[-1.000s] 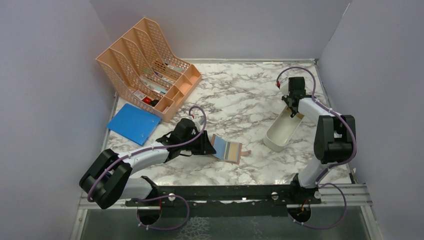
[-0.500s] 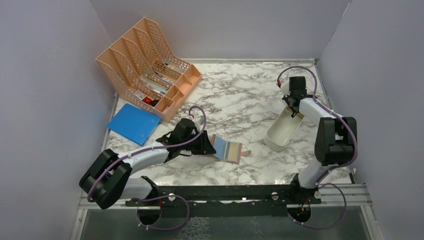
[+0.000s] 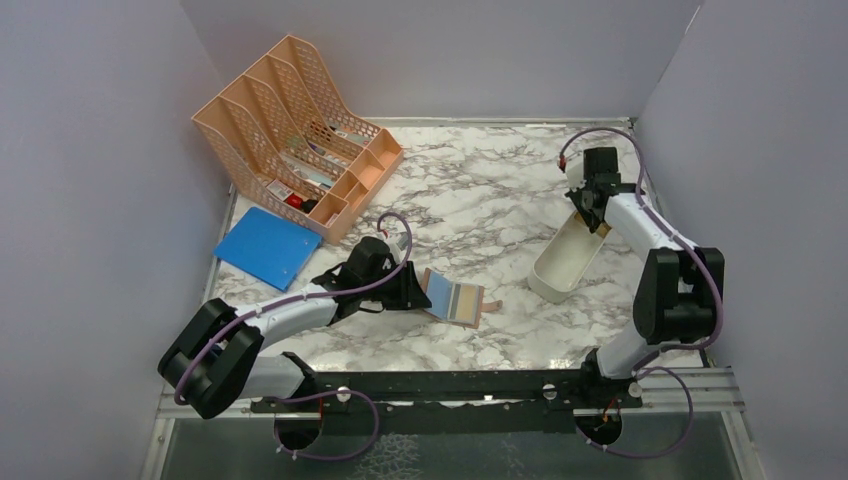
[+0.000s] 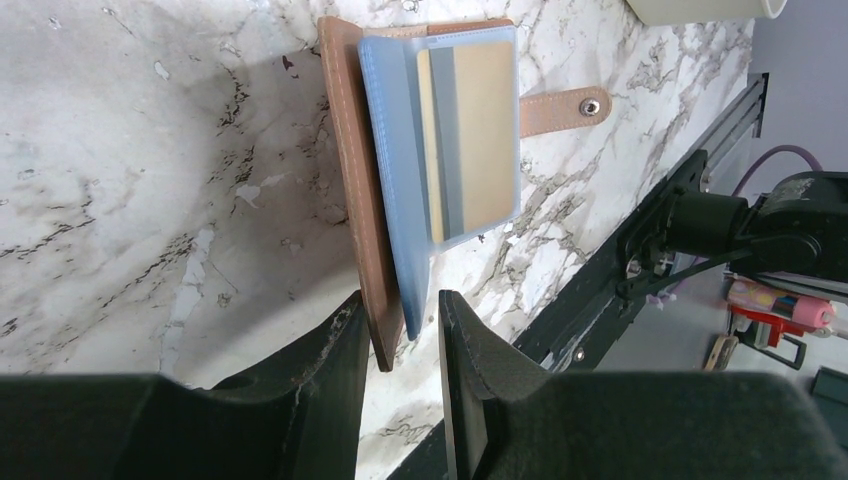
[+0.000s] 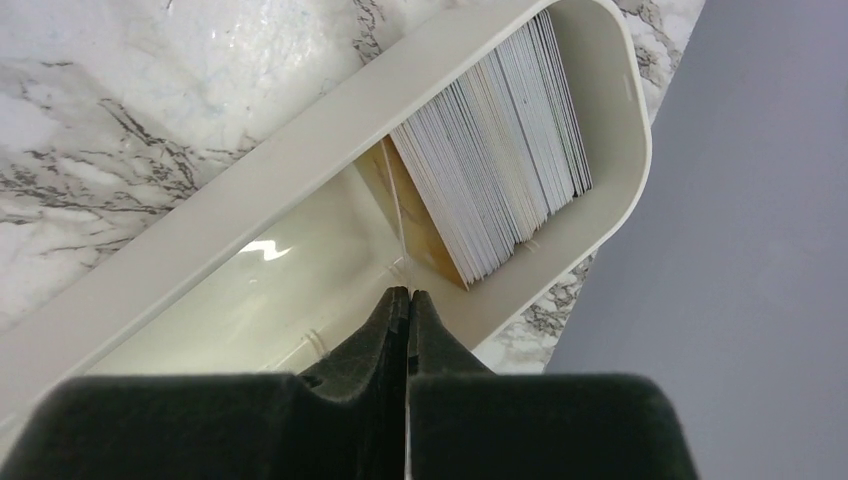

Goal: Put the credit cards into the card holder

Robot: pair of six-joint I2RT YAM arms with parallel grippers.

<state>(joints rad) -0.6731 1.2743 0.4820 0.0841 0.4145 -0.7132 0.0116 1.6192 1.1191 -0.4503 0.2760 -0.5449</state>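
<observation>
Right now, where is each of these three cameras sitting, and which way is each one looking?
Top external: fixed above and behind the robot, looking down on the table; left arm and right arm show, bases nearest.
Left wrist: on the left arm, looking along the left gripper at the open card holder between its fingers.
Right wrist: on the right arm, looking down into the tray of credit cards; the shut right gripper pinches one credit card.
Shared: top and left wrist both show the card holder.

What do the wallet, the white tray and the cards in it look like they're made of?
The card holder: matte tan leather or imitation, stitched edge; clear bluish plastic sleeves. The tray: glossy cream plastic, showing a highlight. The credit cards: thin stiff plastic, probably.
</observation>
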